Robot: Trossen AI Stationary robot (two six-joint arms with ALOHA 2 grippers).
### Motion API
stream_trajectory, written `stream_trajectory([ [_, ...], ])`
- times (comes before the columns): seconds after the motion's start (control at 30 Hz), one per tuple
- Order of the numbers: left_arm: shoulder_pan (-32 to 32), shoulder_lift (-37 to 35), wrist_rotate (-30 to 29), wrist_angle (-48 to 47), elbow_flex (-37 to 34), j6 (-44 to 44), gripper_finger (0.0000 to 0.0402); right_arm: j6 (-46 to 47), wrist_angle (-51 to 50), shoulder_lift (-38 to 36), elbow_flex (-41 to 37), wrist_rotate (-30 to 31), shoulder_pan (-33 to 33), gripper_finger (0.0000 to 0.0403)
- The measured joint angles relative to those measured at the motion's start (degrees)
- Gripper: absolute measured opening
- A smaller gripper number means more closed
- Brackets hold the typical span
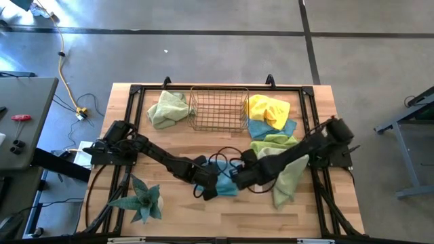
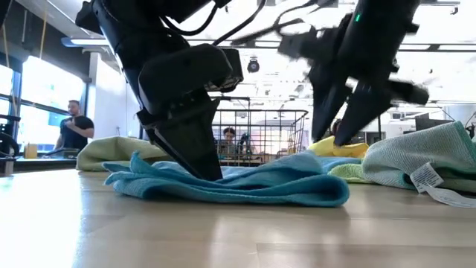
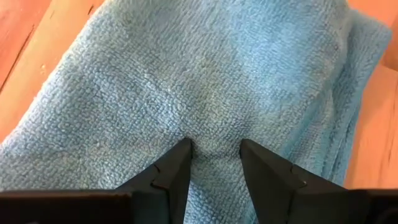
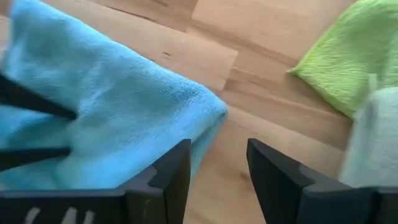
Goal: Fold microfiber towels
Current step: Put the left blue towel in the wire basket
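High view, looking straight down on a wooden table (image 1: 169, 152) edged by a black frame. At the near left stands a spiky green plant (image 1: 140, 200). Behind it, toward the far left, a pale green towel (image 1: 168, 108) lies crumpled, just beside a copper wire basket (image 1: 218, 108) at the far middle.

The left arm reaches from the left edge toward the table's middle. The left gripper (image 1: 209, 184) presses down on a light blue towel (image 1: 224, 184) that lies bunched on the wood near the centre. In the left wrist view its two dark fingers (image 3: 174, 177) are slightly parted and dig into the blue cloth, with the fabric lying flat between them.

The right arm reaches in from the right edge, and the right gripper (image 1: 239, 177) meets the same towel from the other side. In the right wrist view its fingers (image 4: 171, 171) are spread apart just above the wood, with the blue towel's folded edge at one finger and nothing held between them.

On the right, a pile of towels runs from beside the basket toward the near edge: a bright yellow towel (image 1: 268, 108) farthest back, a second blue towel (image 1: 271, 127) touching it, then a lime green towel (image 1: 274, 144), and a pale green one (image 1: 290, 179) draped under the right arm.

In the low view, a person (image 2: 74, 126) stands in the room behind the table at far left.
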Motion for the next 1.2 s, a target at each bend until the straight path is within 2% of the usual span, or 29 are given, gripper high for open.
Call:
stream_trajectory([
  [0.2,-0.15,-1.83,0.87,2.62,0.04,3.44,0.0133,0.78,1.35,-4.99,0.09,-0.13,3.38,0.0149],
  [0.4,-1.30,-3.20,1.24,2.72,0.04,16.26,0.0133,17.74,2.75,-4.13,0.07,3.35,7.66,0.0156],
  [0.57,-2.23,-1.25,2.44,2.87,-0.05,20.54,0.0133,24.42,3.58,-2.95,0.07,3.33,9.22,0.0188],
  [0.7,-1.55,-0.94,2.41,3.80,0.06,20.83,0.0133,27.38,5.56,-0.50,0.07,0.62,8.59,0.0224],
  [0.8,-0.59,-0.94,1.95,4.20,0.06,20.83,0.0133,27.08,6.97,1.86,0.07,-2.89,7.70,0.0243],
  [1.03,0.76,-0.94,4.66,7.42,0.06,20.39,0.0133,19.71,10.85,3.47,0.09,-4.02,6.97,0.0250],
  [1.2,0.87,-0.94,3.81,7.18,0.06,20.39,0.0133,18.03,10.96,3.47,0.09,-4.93,6.43,0.0250],
])
